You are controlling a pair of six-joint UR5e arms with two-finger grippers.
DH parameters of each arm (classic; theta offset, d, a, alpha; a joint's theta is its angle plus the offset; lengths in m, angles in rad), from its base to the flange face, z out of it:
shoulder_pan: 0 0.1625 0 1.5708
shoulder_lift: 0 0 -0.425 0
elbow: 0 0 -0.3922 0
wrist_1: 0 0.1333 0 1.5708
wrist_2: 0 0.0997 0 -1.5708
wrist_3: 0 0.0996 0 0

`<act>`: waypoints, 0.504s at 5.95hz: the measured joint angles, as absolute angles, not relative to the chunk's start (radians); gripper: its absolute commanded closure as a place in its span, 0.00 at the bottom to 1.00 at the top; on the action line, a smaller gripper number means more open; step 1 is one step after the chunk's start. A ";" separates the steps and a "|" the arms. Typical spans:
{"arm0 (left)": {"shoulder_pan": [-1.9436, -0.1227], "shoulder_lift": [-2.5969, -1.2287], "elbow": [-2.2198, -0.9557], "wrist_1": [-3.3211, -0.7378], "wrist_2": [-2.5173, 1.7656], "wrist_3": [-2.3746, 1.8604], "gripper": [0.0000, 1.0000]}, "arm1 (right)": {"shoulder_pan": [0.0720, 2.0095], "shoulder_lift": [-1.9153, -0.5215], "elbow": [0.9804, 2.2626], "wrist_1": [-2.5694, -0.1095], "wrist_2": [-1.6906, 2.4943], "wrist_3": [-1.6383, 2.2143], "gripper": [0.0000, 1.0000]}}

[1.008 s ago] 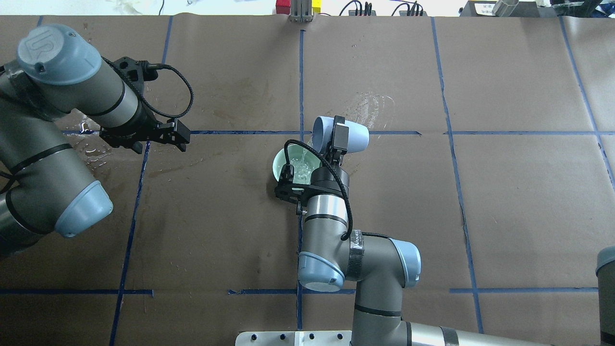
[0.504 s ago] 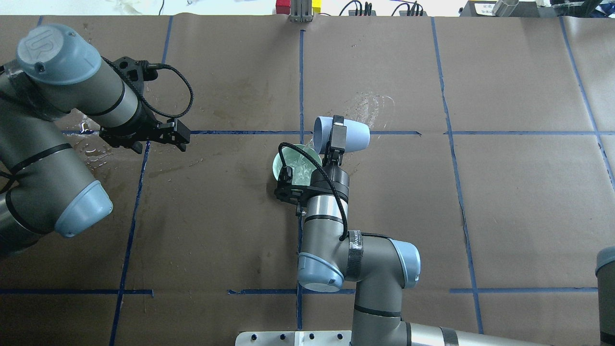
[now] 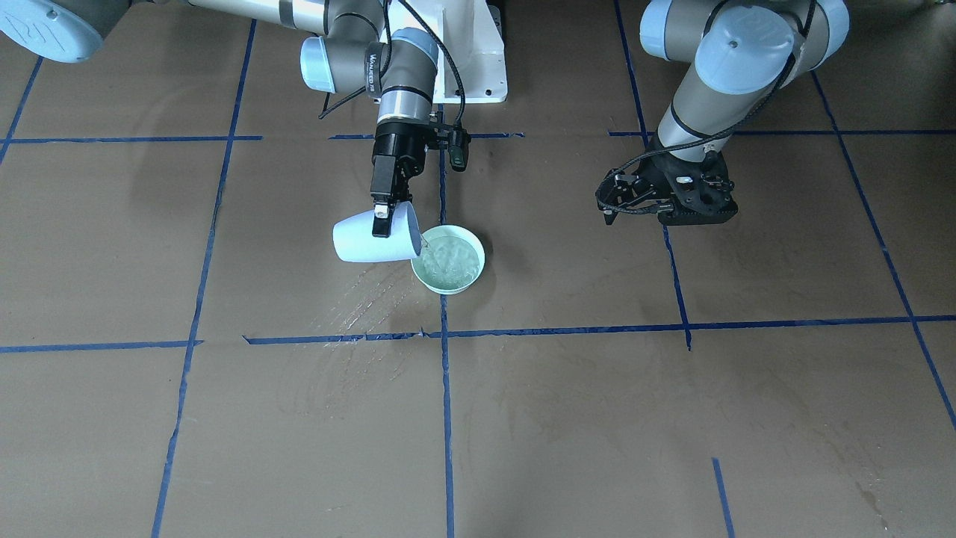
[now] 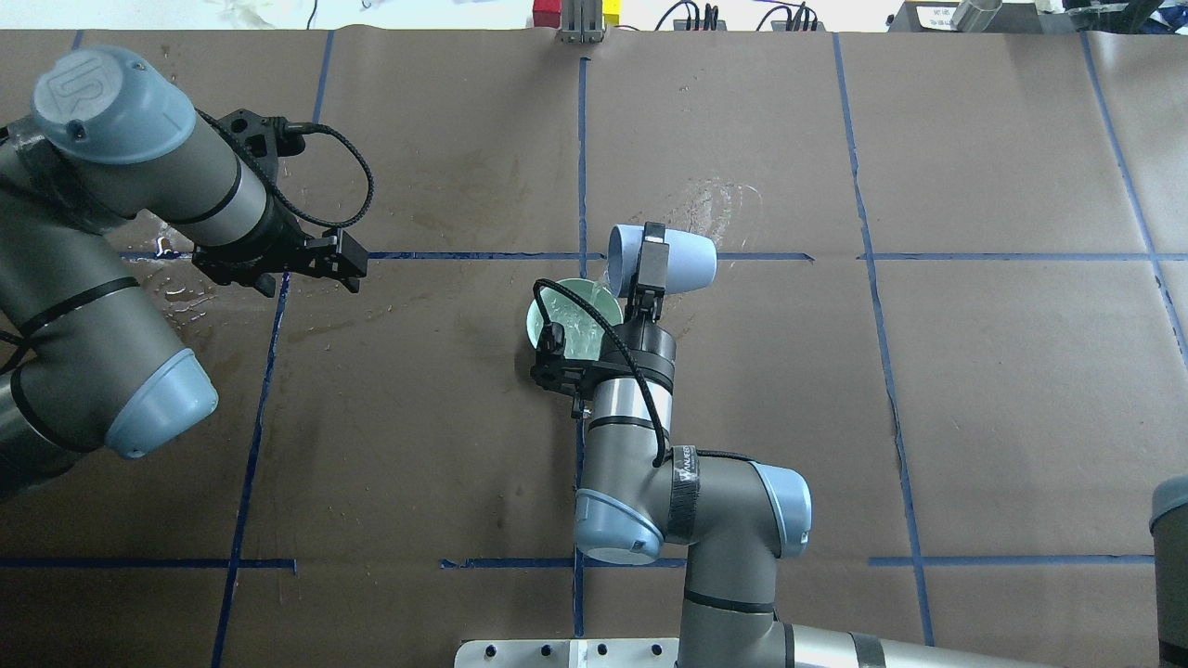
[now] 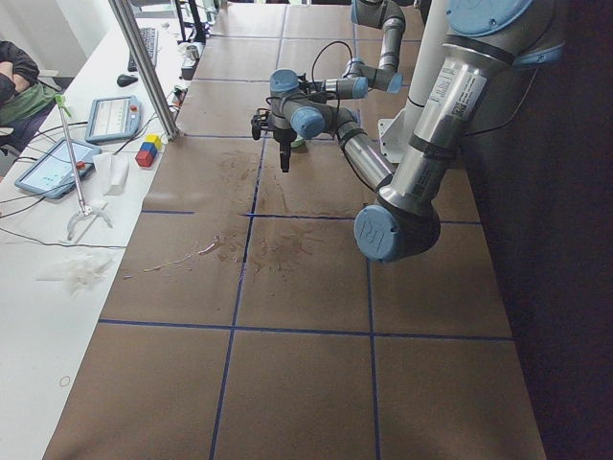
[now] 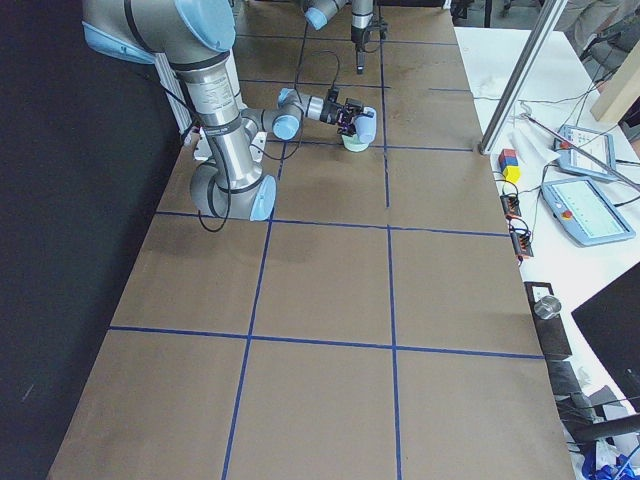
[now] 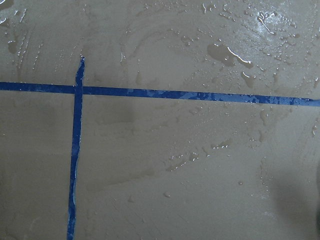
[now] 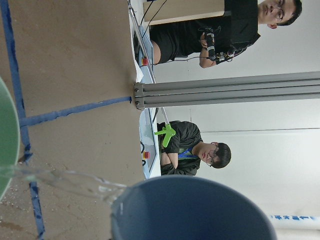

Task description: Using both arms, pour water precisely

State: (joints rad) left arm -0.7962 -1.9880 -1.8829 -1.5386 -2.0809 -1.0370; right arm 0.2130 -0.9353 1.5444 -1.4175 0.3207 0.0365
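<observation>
**Water mid-pour, right arm doing all the work**

Water (image 8: 70, 184) is running in a thin clear stream out of the pale blue plastic cup (image 3: 358, 240) and into the small mint-green round bowl (image 3: 448, 289). The bowl sits just below the right gripper (image 3: 382, 218), off to the cup's mouth side. Those slim jaws are pinching the cup, which is tipped nearly flat on its side.

The bowl already has a rippling pool in it, so I'd call the pour well underway. My guess at what's left is cutting the stream, righting the cup and setting it down. I can't see how much is left in the cup.

The bulky left gripper (image 4: 306, 260) hangs well apart from all this. Its jaws are spread wide.

The surface is a brown paper sheet (image 3: 560, 418) gridded with blue tape lines (image 3: 567, 329). Droplets and little puddles (image 7: 230, 52) lie right under the left jaws, and there's a wet smear (image 4: 715, 199) beyond the right jaws, past the cup.

Room-wise, two operators in black (image 8: 200, 150) are past the table edge behind a silver aluminium post (image 8: 225, 90).
</observation>
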 measured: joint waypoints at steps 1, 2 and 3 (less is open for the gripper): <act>-0.796 -1.988 -1.883 -1.539 -2.081 -1.037 0.00 | 0.211 -0.936 1.544 -1.420 0.313 0.031 1.00; -0.796 -1.988 -1.883 -1.539 -2.082 -1.037 0.00 | 0.208 -0.936 1.543 -1.421 0.308 0.022 1.00; -0.797 -1.988 -1.883 -1.539 -2.082 -1.037 0.00 | 0.208 -0.936 1.543 -1.421 0.306 0.017 1.00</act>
State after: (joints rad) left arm -0.7967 -1.9880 -1.8833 -1.5386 -2.0816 -1.0370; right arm 0.2077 -0.9357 1.5433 -1.4207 0.3060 0.0169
